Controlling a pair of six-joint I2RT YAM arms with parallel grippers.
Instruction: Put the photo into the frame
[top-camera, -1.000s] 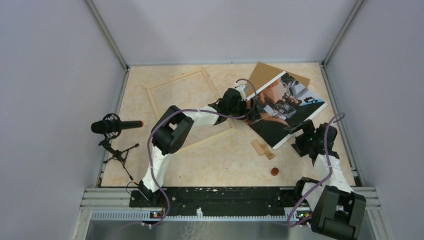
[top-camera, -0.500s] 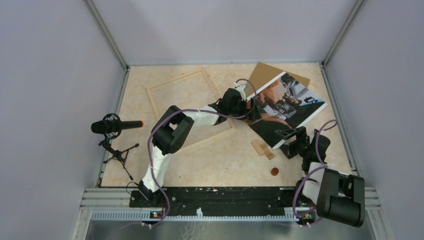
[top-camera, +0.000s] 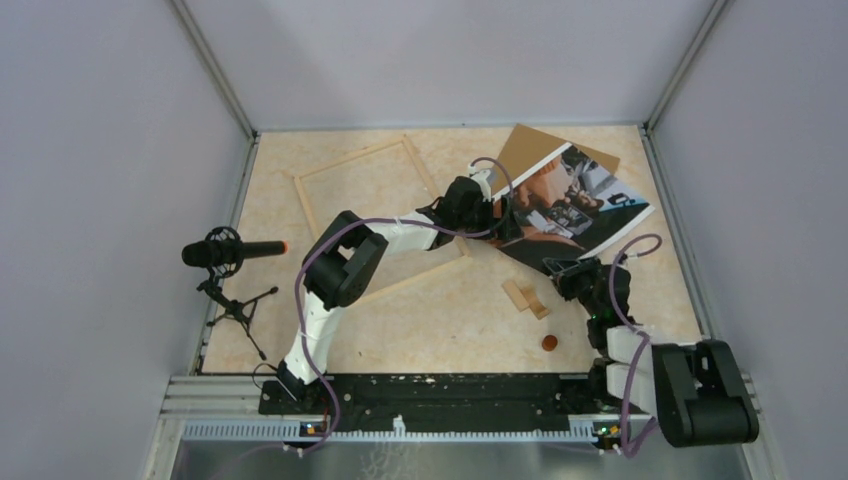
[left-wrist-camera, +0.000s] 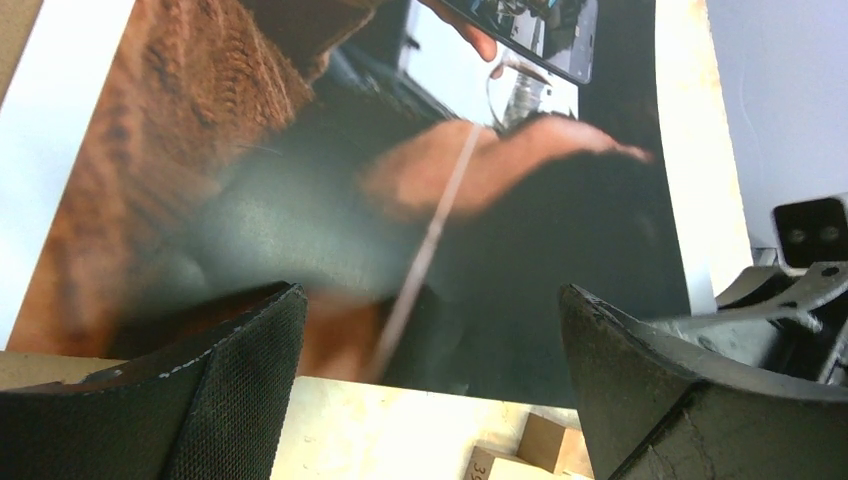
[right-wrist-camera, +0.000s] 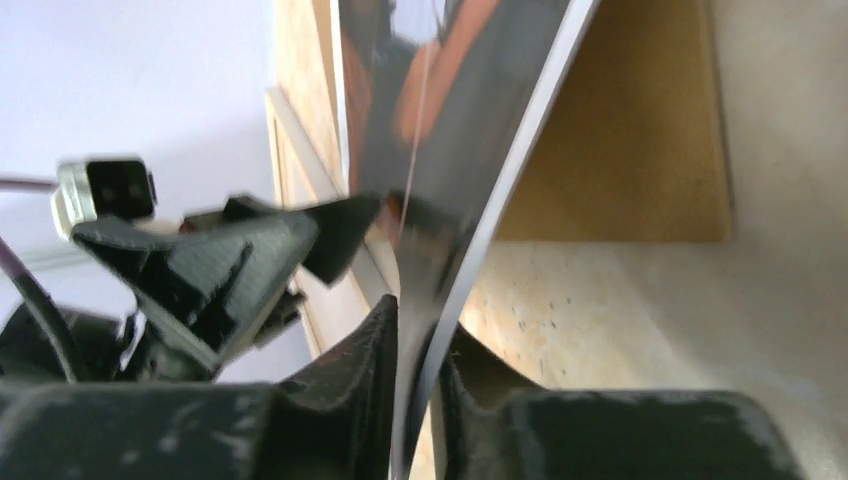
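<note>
The photo (top-camera: 580, 200) lies tilted at the table's right rear, dark print side up. My right gripper (top-camera: 558, 268) is at its near left corner, shut on the edge. In the right wrist view the fingers (right-wrist-camera: 365, 380) pinch the thin sheet (right-wrist-camera: 455, 150), which rises bowed off the table. My left gripper (top-camera: 507, 222) sits at the photo's left edge, open; in the left wrist view its jaws (left-wrist-camera: 430, 300) straddle the print's edge (left-wrist-camera: 330, 200) without touching it. The pale wooden frame (top-camera: 345, 165) lies flat at centre left, partly under the left arm.
A brown board (top-camera: 525, 148) lies under the photo's far corner. Small wooden blocks (top-camera: 523, 297) and a brown disc (top-camera: 548, 342) sit just left of and near the right gripper. A microphone on a tripod (top-camera: 225, 252) stands at the left edge. Grey walls enclose the table.
My right gripper has swung left along the photo's near edge to its corner and closed on it. The left arm has not moved.
</note>
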